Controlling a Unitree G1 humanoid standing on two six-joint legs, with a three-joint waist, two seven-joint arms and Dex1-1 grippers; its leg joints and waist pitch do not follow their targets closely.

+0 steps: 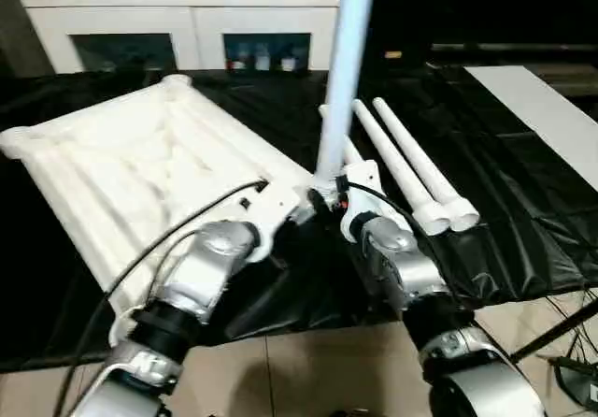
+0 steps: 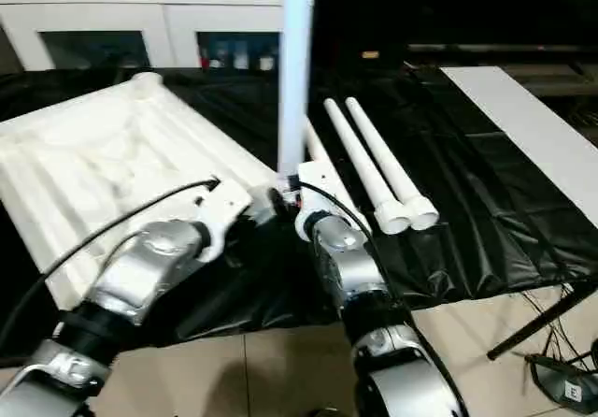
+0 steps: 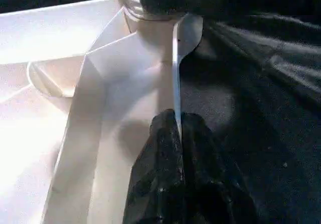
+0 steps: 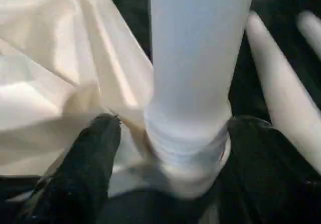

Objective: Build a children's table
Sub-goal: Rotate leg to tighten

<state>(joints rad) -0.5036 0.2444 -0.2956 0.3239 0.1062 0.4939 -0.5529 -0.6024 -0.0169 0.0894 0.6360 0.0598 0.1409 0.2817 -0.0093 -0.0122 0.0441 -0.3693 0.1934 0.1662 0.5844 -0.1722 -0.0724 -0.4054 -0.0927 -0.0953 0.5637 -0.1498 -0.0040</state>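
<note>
The white tabletop lies upside down on the black-draped table, ribbed underside up. One white leg stands upright in its near right corner socket. My right gripper is open around the base of that leg; one finger stands a little apart from it and the other is close against it. My left gripper is shut on the thin rim of the tabletop just beside that corner. Three more legs lie side by side to the right of the tabletop.
A white glass-door cabinet stands behind the table. A flat white board lies at the far right on the black cloth. The table's front edge runs just under my forearms, with tiled floor and a black stand below.
</note>
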